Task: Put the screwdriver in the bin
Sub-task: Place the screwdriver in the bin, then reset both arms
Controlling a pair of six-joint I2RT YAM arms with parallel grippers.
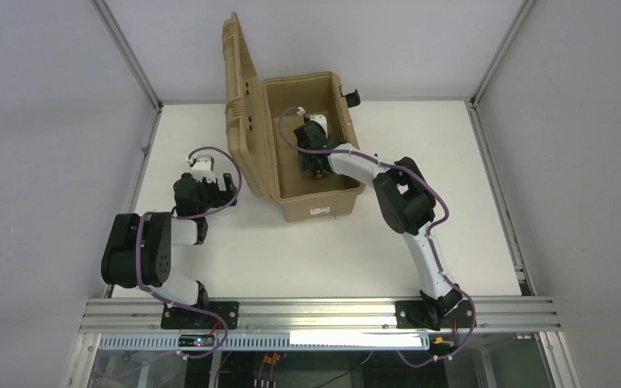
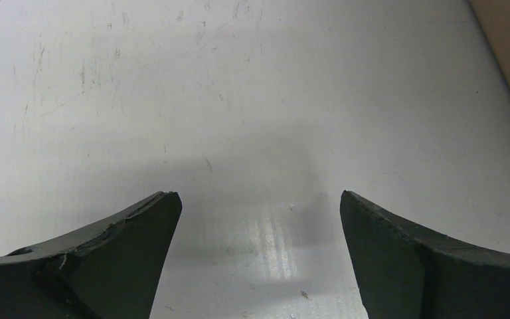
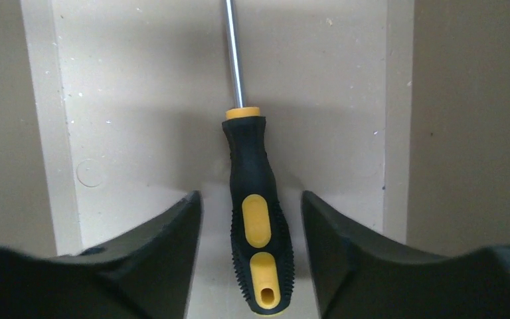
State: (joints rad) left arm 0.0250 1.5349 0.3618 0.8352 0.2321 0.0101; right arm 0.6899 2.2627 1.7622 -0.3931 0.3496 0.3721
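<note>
Inside bin [image 1: 323, 202], screwdriver [image 3: 255, 219] loose between part-open jaws of right pincer [image 3: 251, 193]; left pincer [image 2: 259, 194] agape

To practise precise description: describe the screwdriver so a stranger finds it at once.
Find the big open tan bin. On its floor, between the parted jaws of the right gripper, lies the screwdriver: black handle with yellow patches, thin steel shaft, the only loose thing seen there.

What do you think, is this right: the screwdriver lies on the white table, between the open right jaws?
Not on the white table: the right wrist view shows the screwdriver inside the tan bin. It does lie between the open right jaws.
</note>
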